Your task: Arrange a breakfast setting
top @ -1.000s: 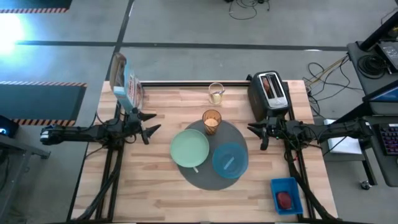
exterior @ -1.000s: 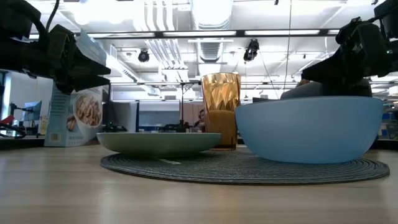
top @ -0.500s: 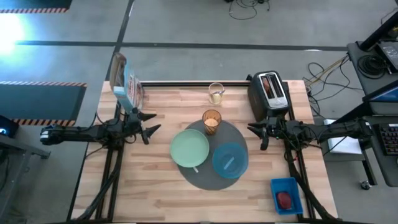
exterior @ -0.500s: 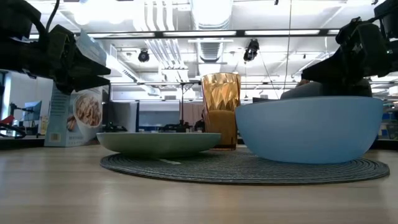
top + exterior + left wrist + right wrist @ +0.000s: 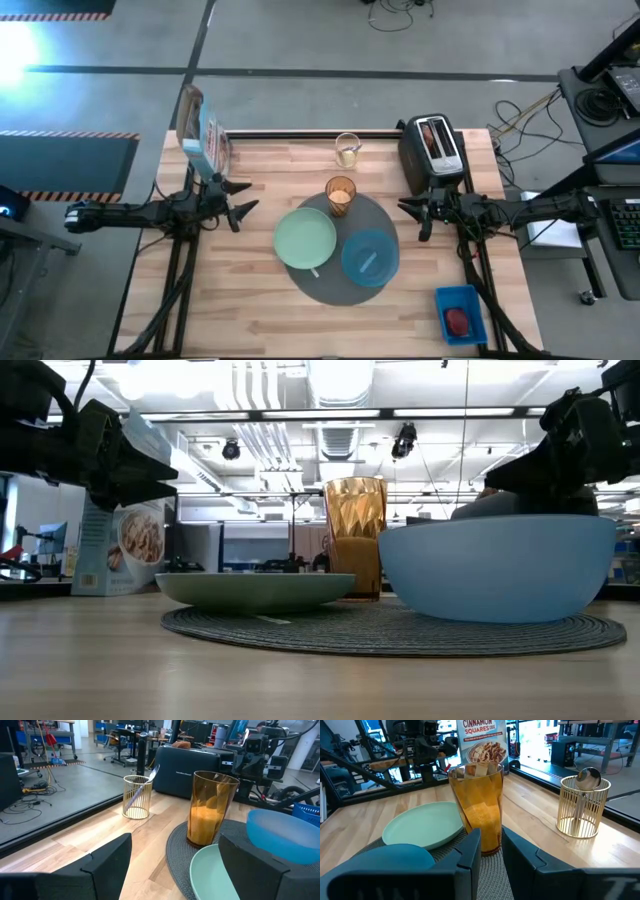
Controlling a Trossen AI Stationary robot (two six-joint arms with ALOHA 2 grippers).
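Nothing is moving since the earlier frame: the left gripper is hovering mid-left, fingers apart. The right gripper is hovering mid-right, seemingly nearly together and empty, so plate and bowl are awaiting food.

bright overhead strip lights, glare top-left, sharp.

Grey concrete floor all around, crossed by dark lines, with hazard-striped mats alongside. Loose cables trailing beyond the far edge. Overhead, white ducts and strip lights. Desks and wheeled chairs farther back, bright windows behind.
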